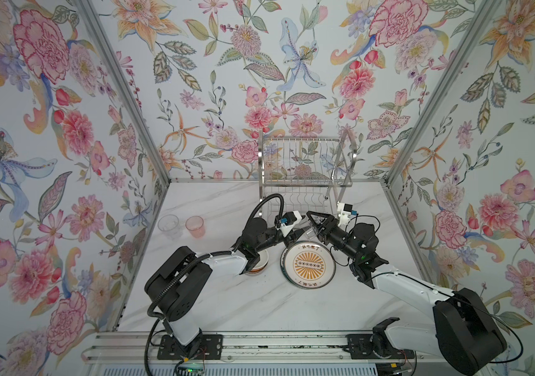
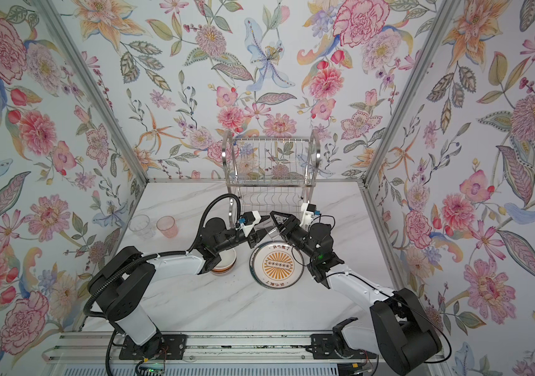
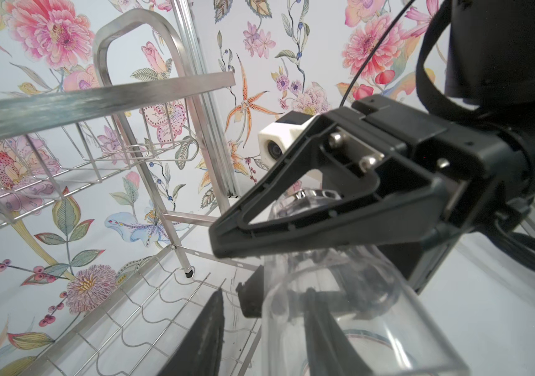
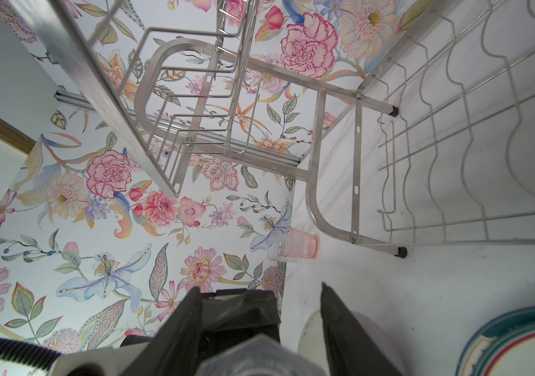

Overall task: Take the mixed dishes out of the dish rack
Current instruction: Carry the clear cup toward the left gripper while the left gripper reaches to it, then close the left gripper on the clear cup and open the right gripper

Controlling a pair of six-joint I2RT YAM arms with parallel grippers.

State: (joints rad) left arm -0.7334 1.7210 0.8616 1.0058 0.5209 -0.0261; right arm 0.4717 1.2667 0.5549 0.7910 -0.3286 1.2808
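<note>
As it hangs before the dish rack (image 1: 305,183), near the sunburst plate (image 1: 308,265), a clear tumbler (image 3: 341,286) is pinched by the right gripper (image 1: 312,224); the left gripper (image 3: 264,312) straddles it, grip unclear, its fingers (image 3: 207,335) clearest in the left wrist view.

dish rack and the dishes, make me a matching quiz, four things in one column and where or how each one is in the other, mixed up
Things
1. dish rack
2. top plate
3. gripped tumbler
4. bowls

States
a. clear, held in the air
b. stacked, left of the top plate
c. empty on both tiers
d. orange sunburst, lying on other plates

Pairs: 1-c, 2-d, 3-a, 4-b
</note>
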